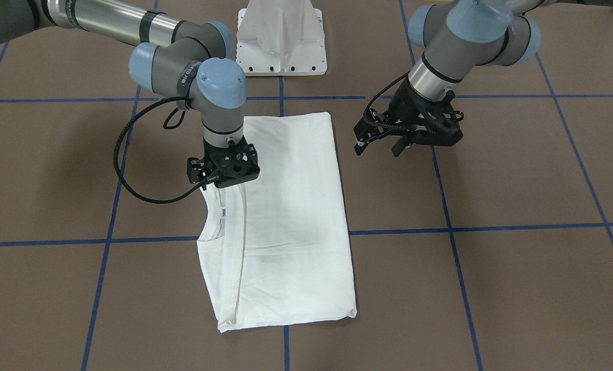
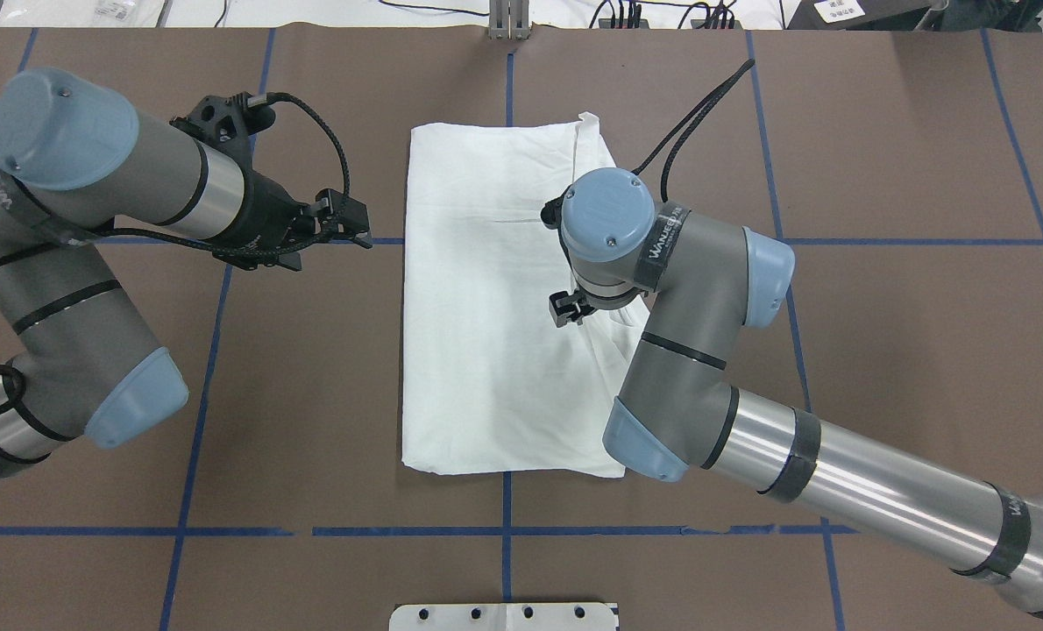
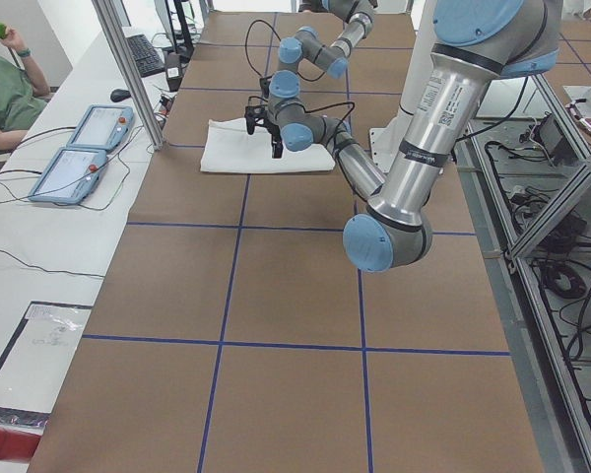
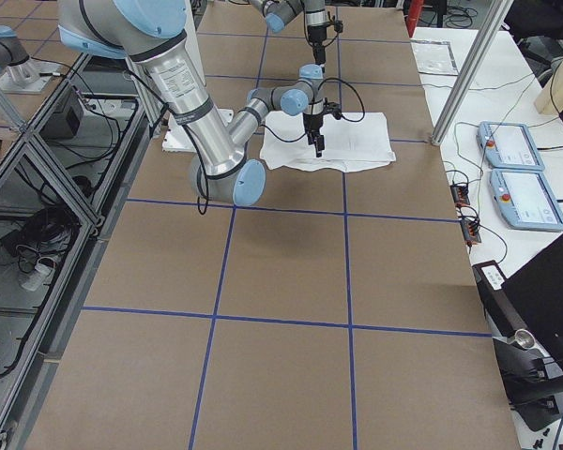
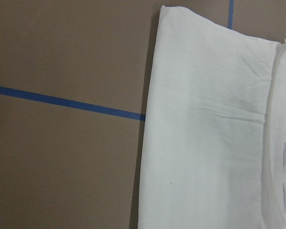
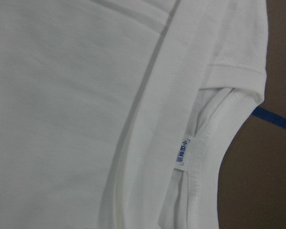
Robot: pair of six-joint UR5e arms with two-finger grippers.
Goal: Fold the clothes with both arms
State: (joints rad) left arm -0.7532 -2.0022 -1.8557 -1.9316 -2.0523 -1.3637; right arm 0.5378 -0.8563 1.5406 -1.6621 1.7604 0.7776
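The left gripper (image 2: 348, 225) hangs beside the shirt's left long edge, its fingers spread wide with nothing between them, their tips aimed at the cloth but apart from it. The white shirt (image 2: 486, 333) lies flat on the brown table (image 2: 881, 350), folded into a long rectangle whose long axis runs away from the robot, crosswise to those fingers, with the collar opening toward the robot's right. The right gripper (image 1: 223, 174) points straight down over that collar edge with the neck label (image 1: 224, 212) just beyond it, and its fingers stand wide open.

Matt white cloth T-shirt (image 1: 286, 216), matt brown table (image 1: 517, 170)
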